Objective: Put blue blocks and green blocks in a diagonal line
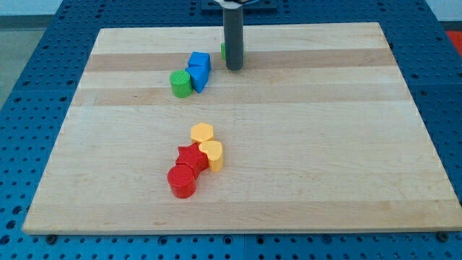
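My tip (234, 67) stands on the wooden board (303, 144) near the view's top, just right of the blue and green group. A green block (224, 50) is mostly hidden behind the rod, only a sliver showing at its left. A blue cube (200, 61) sits left of the tip, with a second blue block (197, 76) touching it below. A green cylinder (180, 84) touches that block on its left. These three run in a short slant from lower left to upper right.
Lower on the board lies a cluster: a yellow hexagon (203, 132), a yellow heart-like block (211, 154), a red star (190, 157) and a red cylinder (182, 181). A blue perforated table (29, 87) surrounds the board.
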